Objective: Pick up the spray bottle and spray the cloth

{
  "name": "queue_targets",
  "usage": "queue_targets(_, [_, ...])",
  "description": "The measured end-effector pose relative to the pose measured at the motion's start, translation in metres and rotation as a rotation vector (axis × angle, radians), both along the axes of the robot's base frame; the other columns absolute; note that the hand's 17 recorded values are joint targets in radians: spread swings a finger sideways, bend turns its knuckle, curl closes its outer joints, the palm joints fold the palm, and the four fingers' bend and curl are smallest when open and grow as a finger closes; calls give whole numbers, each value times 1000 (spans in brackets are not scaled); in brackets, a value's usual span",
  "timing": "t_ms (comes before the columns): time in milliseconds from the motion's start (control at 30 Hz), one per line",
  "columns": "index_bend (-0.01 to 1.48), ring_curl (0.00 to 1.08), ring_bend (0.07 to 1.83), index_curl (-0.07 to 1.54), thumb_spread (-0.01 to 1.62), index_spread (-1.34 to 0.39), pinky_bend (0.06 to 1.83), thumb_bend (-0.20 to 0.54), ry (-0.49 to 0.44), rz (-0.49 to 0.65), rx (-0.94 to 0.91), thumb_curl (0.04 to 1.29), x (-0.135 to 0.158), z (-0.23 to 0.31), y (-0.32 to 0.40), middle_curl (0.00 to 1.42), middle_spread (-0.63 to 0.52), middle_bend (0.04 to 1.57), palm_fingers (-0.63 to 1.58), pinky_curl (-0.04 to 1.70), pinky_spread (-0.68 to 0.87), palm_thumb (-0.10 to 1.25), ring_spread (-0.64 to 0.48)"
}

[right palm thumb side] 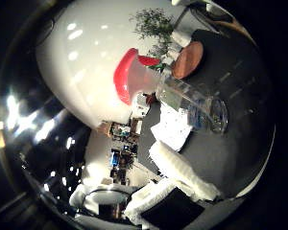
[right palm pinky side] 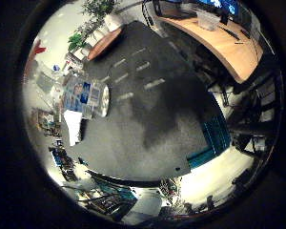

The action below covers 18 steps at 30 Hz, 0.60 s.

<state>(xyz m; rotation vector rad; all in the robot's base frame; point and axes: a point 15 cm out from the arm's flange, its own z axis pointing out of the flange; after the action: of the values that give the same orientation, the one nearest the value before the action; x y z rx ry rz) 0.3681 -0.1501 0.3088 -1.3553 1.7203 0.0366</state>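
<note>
bottle label: blue and white print was there, but way too small and blurry to read
bottle: clear side with the red sprayer showed no text I could make out
table: pale marks only, no letters or numbers

1. The spray bottle stands on the dark tabletop; its label print is too blurred to read.
2. The white cloth beside the bottle is partly covered by the hand, whose white and black parts run off the view's edge.
3. Whether the fingers are curled cannot be told.
4. Clutter beyond the tabletop's edge is too small to identify.
</note>
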Motion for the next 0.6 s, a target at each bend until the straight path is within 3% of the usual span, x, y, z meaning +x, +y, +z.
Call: queue_targets(600, [146, 261, 355, 242, 1211, -222, 429, -17, -31, 93, 49, 299, 32, -8, 28, 349, 116, 288, 89, 301, 335, 573, 157])
